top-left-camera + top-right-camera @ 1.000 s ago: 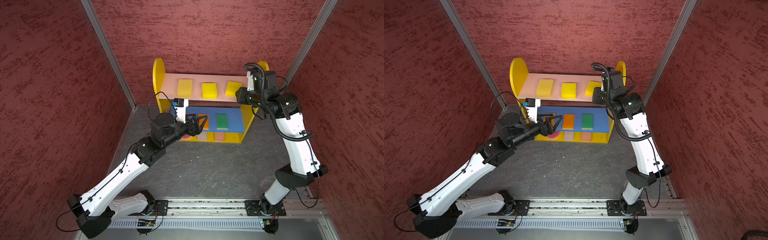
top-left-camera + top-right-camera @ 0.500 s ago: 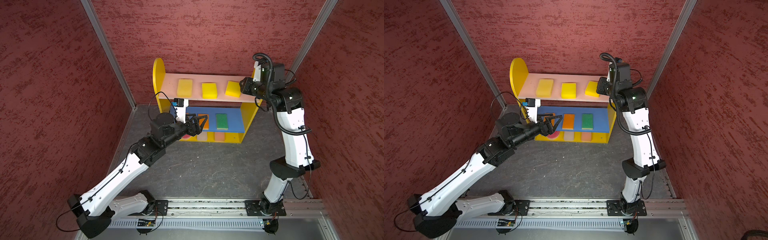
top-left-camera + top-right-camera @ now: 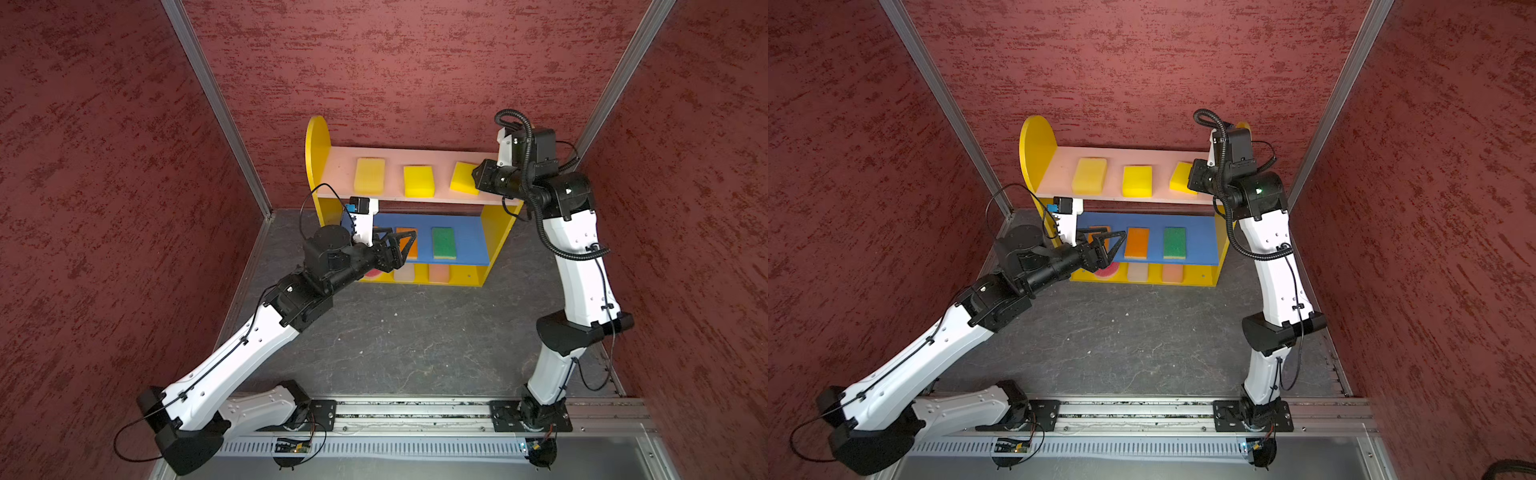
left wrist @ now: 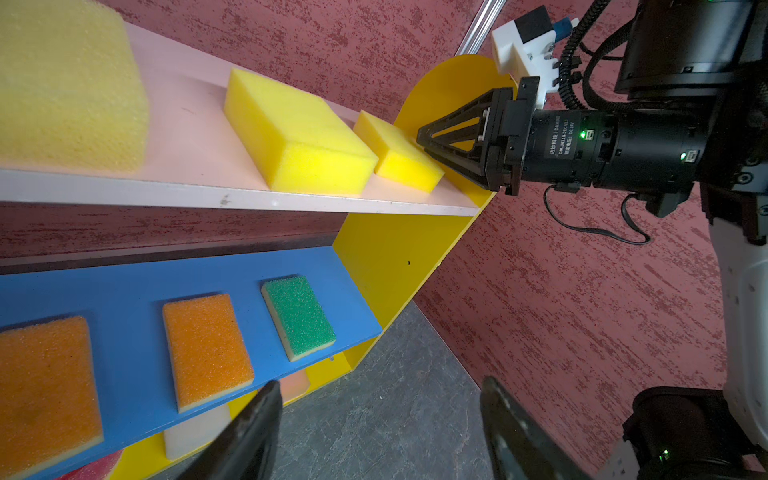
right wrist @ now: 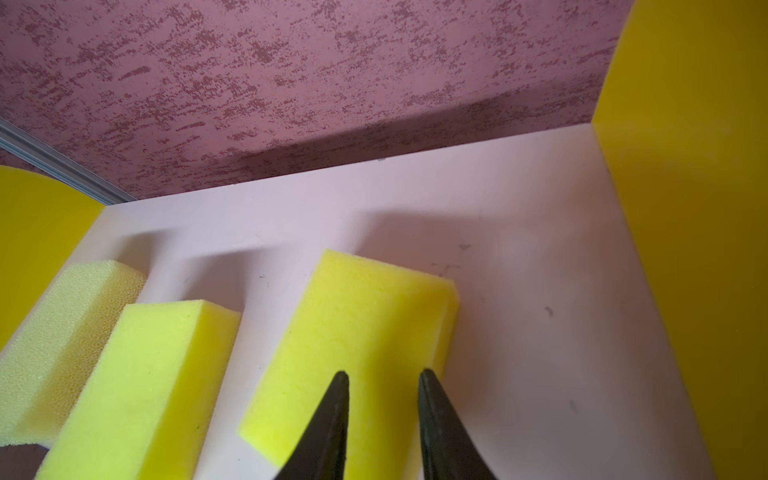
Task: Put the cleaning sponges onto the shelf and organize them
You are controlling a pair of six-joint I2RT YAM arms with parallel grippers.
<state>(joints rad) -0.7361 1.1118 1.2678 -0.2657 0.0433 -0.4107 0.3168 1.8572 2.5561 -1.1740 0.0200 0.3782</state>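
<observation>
The shelf point(image 3: 440, 156) stands against the back wall. On its pink top board lie three yellow sponges point(image 3: 369, 175) point(image 3: 418, 181) point(image 3: 463, 178). My right gripper point(image 5: 383, 374) hovers over the rightmost yellow sponge point(image 5: 365, 316), jaws a narrow gap apart and clamping nothing. The blue board carries two orange sponges point(image 4: 45, 386) point(image 4: 205, 349) and a green-topped one point(image 4: 299, 318). On the yellow base sit a red-pink sponge point(image 3: 1106, 272), an off-white one point(image 3: 1137, 272) and a peach one point(image 3: 1172, 272). My left gripper point(image 4: 380, 386) is open and empty in front of the blue board's left part.
Red textured walls point(image 3: 124, 166) close in both sides and the back, with metal corner posts point(image 3: 216, 104). The dark stone-like floor point(image 3: 415, 332) stretches in front of the shelf. The arms' mounting rail point(image 3: 415, 409) runs along the near edge.
My right arm has swung its wrist up and to the right while the gripper stays by the rightmost yellow sponge, and its jaws have narrowed. The left arm has not moved.
</observation>
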